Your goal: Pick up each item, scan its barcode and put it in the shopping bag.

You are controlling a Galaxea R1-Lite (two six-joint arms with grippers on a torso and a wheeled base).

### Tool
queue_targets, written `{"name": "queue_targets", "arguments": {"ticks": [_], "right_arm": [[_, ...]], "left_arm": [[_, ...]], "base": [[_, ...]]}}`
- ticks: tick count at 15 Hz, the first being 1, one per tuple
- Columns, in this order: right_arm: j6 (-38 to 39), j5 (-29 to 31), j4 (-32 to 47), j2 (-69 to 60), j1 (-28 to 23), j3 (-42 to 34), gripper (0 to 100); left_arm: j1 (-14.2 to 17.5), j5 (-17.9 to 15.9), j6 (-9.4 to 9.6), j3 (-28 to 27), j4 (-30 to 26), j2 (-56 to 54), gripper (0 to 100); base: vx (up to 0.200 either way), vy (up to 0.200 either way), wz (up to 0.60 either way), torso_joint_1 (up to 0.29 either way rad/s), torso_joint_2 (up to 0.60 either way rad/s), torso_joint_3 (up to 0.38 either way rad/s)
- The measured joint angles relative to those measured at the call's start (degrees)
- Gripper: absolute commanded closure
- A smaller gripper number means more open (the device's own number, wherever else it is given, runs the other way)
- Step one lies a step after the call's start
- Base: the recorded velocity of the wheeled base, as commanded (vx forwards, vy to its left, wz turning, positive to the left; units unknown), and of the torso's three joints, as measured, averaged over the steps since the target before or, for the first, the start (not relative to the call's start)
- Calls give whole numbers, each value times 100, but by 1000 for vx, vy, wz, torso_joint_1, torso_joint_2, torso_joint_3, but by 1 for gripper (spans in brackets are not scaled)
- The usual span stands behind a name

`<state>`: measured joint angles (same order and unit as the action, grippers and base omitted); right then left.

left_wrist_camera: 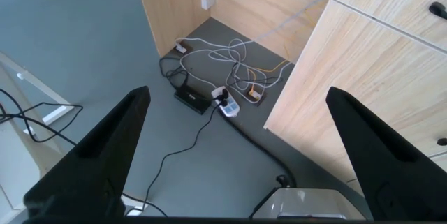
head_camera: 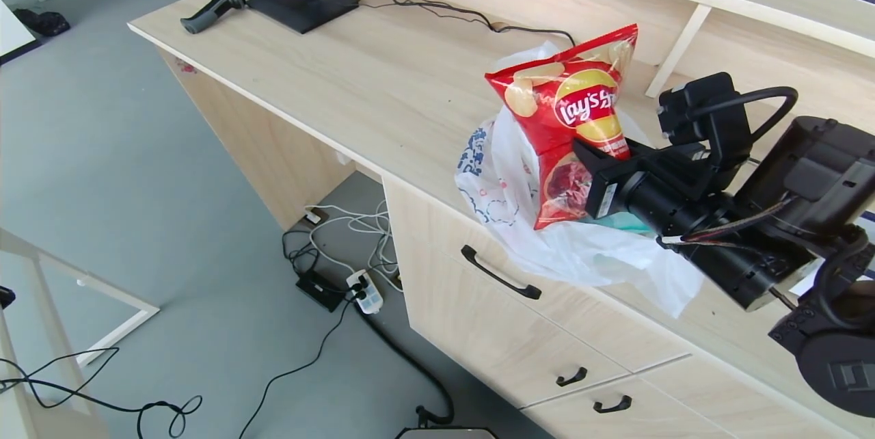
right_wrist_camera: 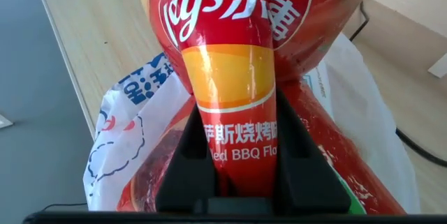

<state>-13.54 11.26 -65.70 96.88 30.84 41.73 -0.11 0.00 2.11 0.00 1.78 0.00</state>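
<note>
your right pincer is clamped on the chips bag, right of centre in the head view. its long axis stands near upright, lower end at the white shopping bag just below. the left pincer, spread apart, hangs over the floor, farther off.

- chip bag: red, yellow disc with a red ribbon and white lettering, orange-yellow band below it, pale chip pictures near the top, dark red patch low down
- shopping bag: translucent white, blue outline print on one side
- right gripper: black
- left gripper: black
- counter: light wood grain, drawer fronts the same
- drawer handles: black
- handheld scanner: dark grey
- monitor base: black
- floor: grey
- power strip: white, among black and white cables
</note>
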Motion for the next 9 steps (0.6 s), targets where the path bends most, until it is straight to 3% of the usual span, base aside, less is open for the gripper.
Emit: {"name": "queue_targets", "arguments": {"ticks": [9], "right_arm": [[145,12,-18,4,57,-67,100]], "left_arm": [[0,0,0,0,-4,0,0]], "base": [[0,0,0,0,0,0]]}}
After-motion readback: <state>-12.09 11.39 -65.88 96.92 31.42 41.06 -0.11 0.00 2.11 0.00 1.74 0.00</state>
